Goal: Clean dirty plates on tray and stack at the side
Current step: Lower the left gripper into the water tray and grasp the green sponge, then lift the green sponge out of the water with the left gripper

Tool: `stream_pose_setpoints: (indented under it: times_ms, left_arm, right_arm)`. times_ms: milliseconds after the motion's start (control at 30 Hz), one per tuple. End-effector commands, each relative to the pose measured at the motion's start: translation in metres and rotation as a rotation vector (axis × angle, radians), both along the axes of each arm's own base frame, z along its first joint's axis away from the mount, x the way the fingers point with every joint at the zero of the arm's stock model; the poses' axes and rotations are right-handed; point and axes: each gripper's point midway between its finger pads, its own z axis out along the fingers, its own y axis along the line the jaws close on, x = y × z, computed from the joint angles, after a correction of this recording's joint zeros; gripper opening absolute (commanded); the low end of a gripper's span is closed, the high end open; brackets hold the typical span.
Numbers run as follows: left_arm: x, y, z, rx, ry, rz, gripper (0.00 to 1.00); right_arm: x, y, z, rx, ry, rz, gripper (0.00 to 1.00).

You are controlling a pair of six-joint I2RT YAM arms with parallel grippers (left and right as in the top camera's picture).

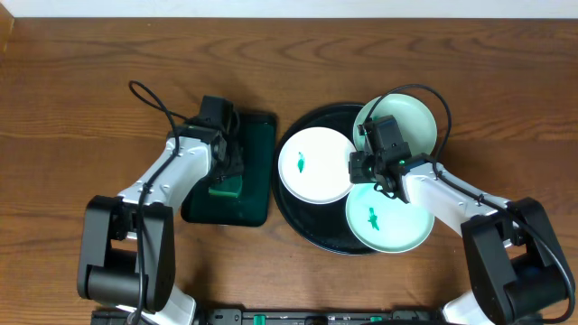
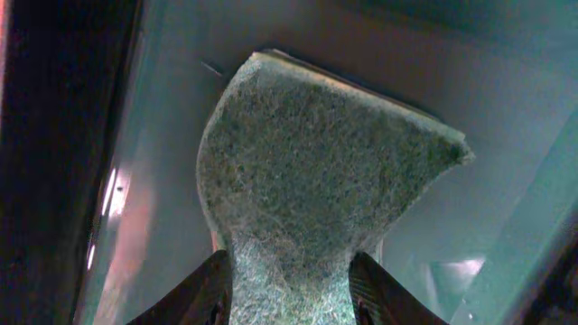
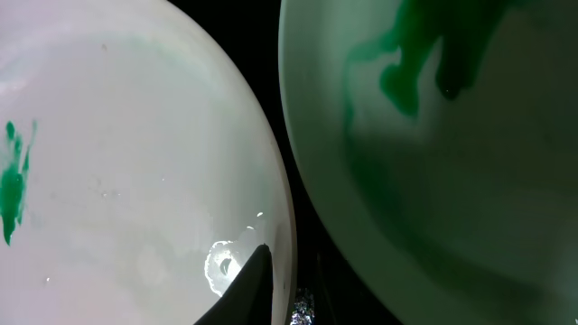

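I am looking down on a brown wooden surface (image 1: 72, 81) that is filling nearly the whole overhead view. Only a pale strip (image 1: 271, 7) is showing beyond its far edge, and I cannot tell what it is.

The black tray (image 1: 293, 221) is sitting right of centre and carrying all three plates. The white plate (image 1: 316, 167) is lying on its left side, the far mint plate (image 1: 415, 122) at the back right and the near mint plate (image 1: 388, 226) at the front. The white and near ones are each showing a small green smear.

Just beside the black tray, a dark green rectangular tray (image 1: 257, 135) is lying on the surface. The left end effector (image 1: 226, 176) is hanging over it, part open around a green sponge (image 2: 316, 181).

The right end effector (image 1: 375, 171) is hovering low where the three plates meet. One finger (image 3: 248, 289) is lying over the white plate's rim, but I cannot tell whether it is released or clenched.
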Motion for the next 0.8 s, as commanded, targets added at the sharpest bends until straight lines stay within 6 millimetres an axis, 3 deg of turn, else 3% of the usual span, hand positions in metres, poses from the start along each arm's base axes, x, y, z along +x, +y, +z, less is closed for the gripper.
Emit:
stream_pose_setpoints:
  times_ms: [0, 233, 500, 567, 767]
  left_arm:
    - [-0.004, 0.005, -0.009, 0.015, 0.012, 0.022, 0.43]
    - [-0.012, 0.006, -0.024, 0.015, 0.01, 0.021, 0.42]
    - [-0.012, 0.006, -0.024, 0.017, 0.009, 0.003, 0.15]
    - [-0.01, 0.005, -0.021, 0.021, 0.005, -0.016, 0.07]
    - [-0.002, 0.004, 0.013, 0.019, -0.062, -0.056, 0.08]
  right_arm:
    - [-0.004, 0.003, -0.005, -0.006, 0.01, 0.017, 0.13]
    - [-0.004, 0.003, -0.005, -0.006, 0.01, 0.017, 0.14]
    - [-0.004, 0.004, -0.004, -0.005, 0.009, 0.016, 0.14]
    - [-0.004, 0.004, -0.004, -0.005, 0.009, 0.017, 0.14]
    - [-0.004, 0.004, -0.004, -0.004, 0.007, 0.017, 0.13]
